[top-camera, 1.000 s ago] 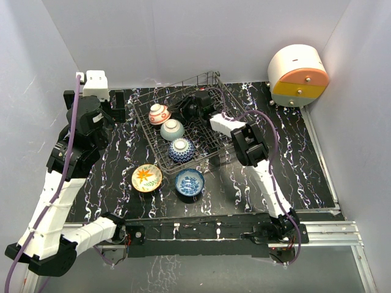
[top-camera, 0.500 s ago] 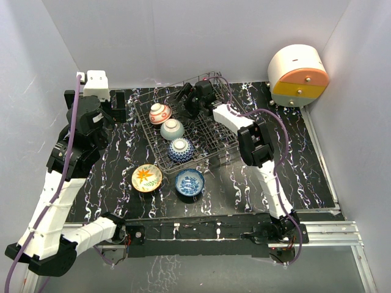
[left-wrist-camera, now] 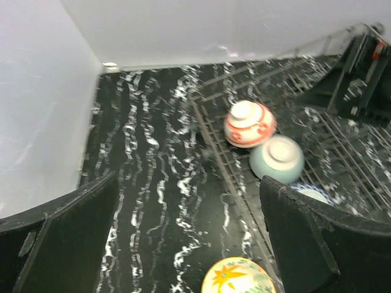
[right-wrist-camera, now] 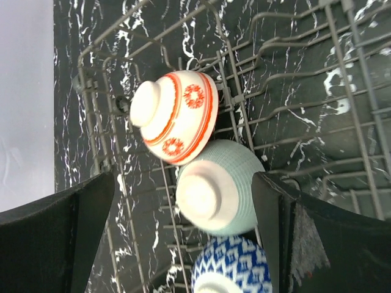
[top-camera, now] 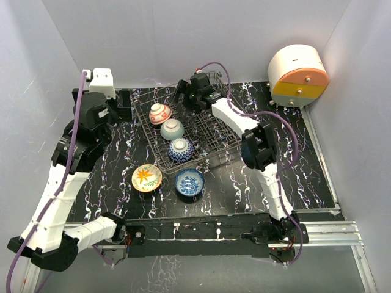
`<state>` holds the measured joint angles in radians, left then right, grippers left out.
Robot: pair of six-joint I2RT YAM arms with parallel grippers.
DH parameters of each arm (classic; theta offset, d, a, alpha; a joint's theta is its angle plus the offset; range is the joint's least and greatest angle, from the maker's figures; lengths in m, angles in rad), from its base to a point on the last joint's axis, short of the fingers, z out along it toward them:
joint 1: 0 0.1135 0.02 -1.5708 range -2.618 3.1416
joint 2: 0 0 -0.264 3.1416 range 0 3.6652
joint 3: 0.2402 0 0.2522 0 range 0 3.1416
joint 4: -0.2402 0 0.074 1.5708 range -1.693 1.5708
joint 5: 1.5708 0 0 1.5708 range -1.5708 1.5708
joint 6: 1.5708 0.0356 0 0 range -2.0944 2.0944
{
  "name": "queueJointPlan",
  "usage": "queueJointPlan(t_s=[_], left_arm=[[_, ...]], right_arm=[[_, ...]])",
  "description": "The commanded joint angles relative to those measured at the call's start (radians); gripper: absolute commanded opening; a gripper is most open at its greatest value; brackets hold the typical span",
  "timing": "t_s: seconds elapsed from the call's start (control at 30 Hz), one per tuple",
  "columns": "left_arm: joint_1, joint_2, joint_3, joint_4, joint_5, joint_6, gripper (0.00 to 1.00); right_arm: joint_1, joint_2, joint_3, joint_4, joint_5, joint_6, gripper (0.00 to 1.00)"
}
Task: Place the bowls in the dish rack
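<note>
The dish rack (top-camera: pixel 214 139) holds three bowls upside down in a row: a red-and-white one (top-camera: pixel 160 113), a grey-green one (top-camera: pixel 172 129) and a blue patterned one (top-camera: pixel 181 150). On the table in front lie a yellow floral bowl (top-camera: pixel 146 177) and a blue-white bowl (top-camera: pixel 190 182), both face up. My right gripper (top-camera: pixel 186 94) hangs open over the rack's far end, looking down on the red-and-white bowl (right-wrist-camera: pixel 174 116) and grey-green bowl (right-wrist-camera: pixel 214 195). At the far left, my left gripper (top-camera: pixel 120 104) is open and empty, with the yellow bowl (left-wrist-camera: pixel 237 278) low in its view.
A round white, orange and yellow drawer unit (top-camera: pixel 298 76) stands at the back right corner. White walls close in the table at the back and both sides. The black marbled tabletop (top-camera: pixel 287 165) stretches right of the rack.
My right gripper has opened wide and drawn back up from inside the rack toward its far edge. The left arm has shifted slightly right. The bowls have not moved.
</note>
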<state>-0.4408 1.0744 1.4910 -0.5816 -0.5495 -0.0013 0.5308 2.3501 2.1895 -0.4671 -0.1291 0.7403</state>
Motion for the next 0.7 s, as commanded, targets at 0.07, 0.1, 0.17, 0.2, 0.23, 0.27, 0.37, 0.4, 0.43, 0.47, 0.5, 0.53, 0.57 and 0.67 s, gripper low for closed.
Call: queueJointPlan(t_s=[0.07, 0.1, 0.17, 0.2, 0.23, 0.27, 0.37, 0.4, 0.43, 0.47, 0.5, 0.53, 0.57, 0.67], left_arm=[[0.020, 0.116, 0.011, -0.064, 0.326, -0.175, 0.95], [0.038, 0.143, -0.001, -0.065, 0.384, -0.203, 0.95], [0.064, 0.190, -0.040, -0.035, 0.475, -0.257, 0.94], [0.078, 0.215, -0.051, -0.020, 0.502, -0.286, 0.94], [0.094, 0.242, -0.055, -0.007, 0.525, -0.313, 0.93], [0.112, 0.267, -0.055, 0.008, 0.545, -0.334, 0.93], [0.149, 0.379, -0.022, 0.035, 0.567, -0.370, 0.90], [0.156, 0.422, 0.001, 0.034, 0.572, -0.377, 0.87], [0.162, 0.459, 0.023, 0.031, 0.578, -0.385, 0.86], [0.166, 0.504, 0.049, 0.031, 0.586, -0.396, 0.85], [0.172, 0.543, 0.073, 0.033, 0.590, -0.412, 0.85], [0.175, 0.577, 0.097, 0.048, 0.588, -0.427, 0.84], [0.175, 0.607, 0.110, 0.071, 0.582, -0.439, 0.84], [0.174, 0.692, 0.157, 0.138, 0.528, -0.455, 0.84]], right_arm=[[-0.003, -0.254, -0.048, -0.084, 0.126, -0.251, 0.99], [-0.004, -0.275, -0.055, -0.103, 0.137, -0.282, 0.99], [-0.005, -0.325, -0.087, -0.137, 0.162, -0.337, 0.99], [-0.007, -0.356, -0.115, -0.146, 0.167, -0.358, 0.99], [-0.011, -0.388, -0.148, -0.154, 0.171, -0.373, 0.99], [-0.016, -0.423, -0.184, -0.157, 0.174, -0.380, 0.99], [-0.045, -0.534, -0.305, -0.158, 0.156, -0.395, 0.99], [-0.059, -0.570, -0.337, -0.159, 0.147, -0.402, 0.99], [-0.072, -0.593, -0.371, -0.165, 0.141, -0.407, 0.99], [-0.091, -0.637, -0.398, -0.175, 0.135, -0.413, 0.99], [-0.110, -0.665, -0.418, -0.186, 0.128, -0.424, 0.99], [-0.127, -0.688, -0.438, -0.197, 0.116, -0.433, 0.99], [-0.144, -0.709, -0.458, -0.204, 0.105, -0.444, 0.99], [-0.166, -0.785, -0.537, -0.204, 0.103, -0.451, 0.99]])
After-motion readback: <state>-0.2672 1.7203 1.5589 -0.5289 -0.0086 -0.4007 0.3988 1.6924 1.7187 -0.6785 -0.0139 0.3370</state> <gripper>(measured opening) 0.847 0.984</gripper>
